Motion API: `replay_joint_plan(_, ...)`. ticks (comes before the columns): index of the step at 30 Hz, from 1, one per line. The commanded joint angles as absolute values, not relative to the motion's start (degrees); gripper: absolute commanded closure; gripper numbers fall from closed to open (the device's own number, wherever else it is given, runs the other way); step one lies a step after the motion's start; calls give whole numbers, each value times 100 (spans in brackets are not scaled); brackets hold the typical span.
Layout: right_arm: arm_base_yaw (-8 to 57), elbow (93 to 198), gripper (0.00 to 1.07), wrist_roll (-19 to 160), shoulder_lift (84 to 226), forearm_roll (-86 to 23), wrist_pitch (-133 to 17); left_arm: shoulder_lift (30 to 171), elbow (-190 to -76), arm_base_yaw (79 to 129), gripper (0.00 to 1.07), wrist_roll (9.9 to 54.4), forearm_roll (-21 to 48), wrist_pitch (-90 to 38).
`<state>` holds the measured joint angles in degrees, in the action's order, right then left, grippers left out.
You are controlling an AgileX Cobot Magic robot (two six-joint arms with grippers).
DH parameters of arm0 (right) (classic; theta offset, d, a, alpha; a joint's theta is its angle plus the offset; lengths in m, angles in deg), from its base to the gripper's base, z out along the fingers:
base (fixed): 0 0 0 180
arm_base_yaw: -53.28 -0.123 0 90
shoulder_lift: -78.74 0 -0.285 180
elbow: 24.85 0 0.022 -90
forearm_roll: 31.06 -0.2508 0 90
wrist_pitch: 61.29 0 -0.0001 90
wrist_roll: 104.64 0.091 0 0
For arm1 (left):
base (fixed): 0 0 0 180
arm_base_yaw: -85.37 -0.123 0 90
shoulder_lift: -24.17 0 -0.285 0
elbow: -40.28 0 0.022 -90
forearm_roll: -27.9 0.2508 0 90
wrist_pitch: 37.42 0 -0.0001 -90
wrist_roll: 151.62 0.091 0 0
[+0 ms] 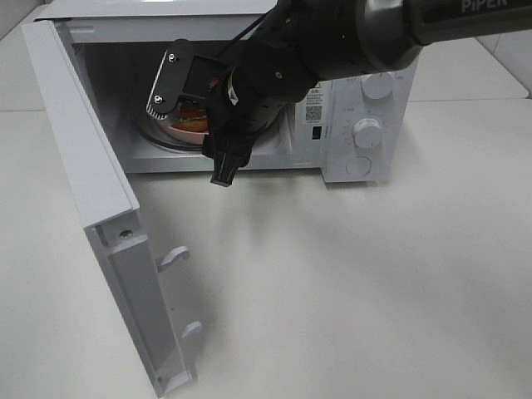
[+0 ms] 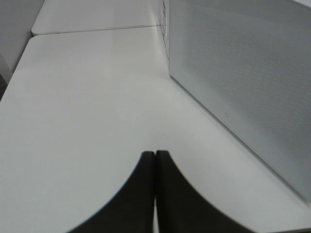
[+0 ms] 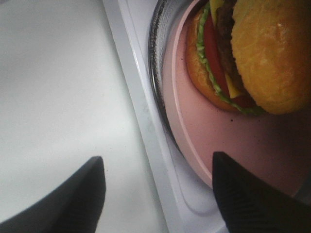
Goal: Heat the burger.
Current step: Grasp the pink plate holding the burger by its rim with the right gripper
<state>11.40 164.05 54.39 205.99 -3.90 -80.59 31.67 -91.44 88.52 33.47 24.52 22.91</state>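
The burger (image 3: 252, 53) lies tilted on a pink plate (image 3: 228, 136), which rests on the glass turntable (image 3: 158, 73) inside the open microwave (image 1: 366, 125). From the high camera only a sliver of the burger (image 1: 193, 115) and plate (image 1: 184, 130) shows behind the right arm's wrist (image 1: 249, 91). My right gripper (image 3: 160, 194) is open at the oven's mouth. One finger is over the plate's near rim and the other is outside the front sill, with nothing gripped between them. My left gripper (image 2: 155, 194) is shut and empty, high over the table beside a white perforated panel (image 2: 243, 82).
The microwave door (image 1: 83, 166) swings out to the left, its latch hooks (image 1: 173, 258) pointing into the table space. Control knobs (image 1: 366, 131) sit on the oven's right front. The white tabletop (image 1: 349, 283) stretches in front of it.
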Motion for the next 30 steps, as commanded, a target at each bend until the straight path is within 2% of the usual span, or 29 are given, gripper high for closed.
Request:
replay_joint_plan(1,1117,16457,40,5491,20587,-195,-7859,3109,-9138,8847,106,3365,2434,2222)
replay_joint_plan(4,1117,16463,37,5491,20668,-46,-7773,3109,-9138,8847,106,3365,2434,2222)
replay_joint_plan(18,1140,16463,37,5817,21034,11,-7578,3109,-9138,8847,106,3365,2434,2222)
replay_joint_plan(30,1140,16463,37,6631,21051,1237,-7441,3109,-9138,8847,106,3365,2434,2222)
